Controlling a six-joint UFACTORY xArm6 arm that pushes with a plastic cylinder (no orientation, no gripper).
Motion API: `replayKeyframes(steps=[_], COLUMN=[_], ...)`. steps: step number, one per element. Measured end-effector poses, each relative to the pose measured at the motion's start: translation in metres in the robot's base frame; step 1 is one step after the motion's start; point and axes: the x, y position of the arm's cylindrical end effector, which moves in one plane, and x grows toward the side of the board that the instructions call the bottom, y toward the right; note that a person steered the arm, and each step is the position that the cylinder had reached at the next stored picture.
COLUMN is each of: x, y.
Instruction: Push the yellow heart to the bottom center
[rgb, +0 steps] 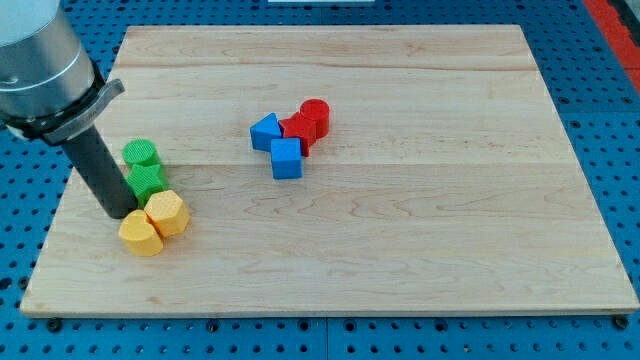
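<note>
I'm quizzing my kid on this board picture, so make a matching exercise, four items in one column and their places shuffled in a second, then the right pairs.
Column one:
1. my tip
2. red cylinder
3. blue cube
4. green cylinder

Column two:
A. at the top of the middle cluster
B. directly left of the yellow blocks
C. topmost block of the left group
D. at the bottom of the middle cluster

Pairs: 1-B, 2-A, 3-D, 4-C
</note>
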Motion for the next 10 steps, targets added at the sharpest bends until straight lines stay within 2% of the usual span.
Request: replayKeyframes(steps=[1,2,4,6,8,10], x=[-0.020,-0.017,0.005,0.007,0.033,0.036], y=[0.000,-0.006,-0.048,-0.079,-0.089,-0.091])
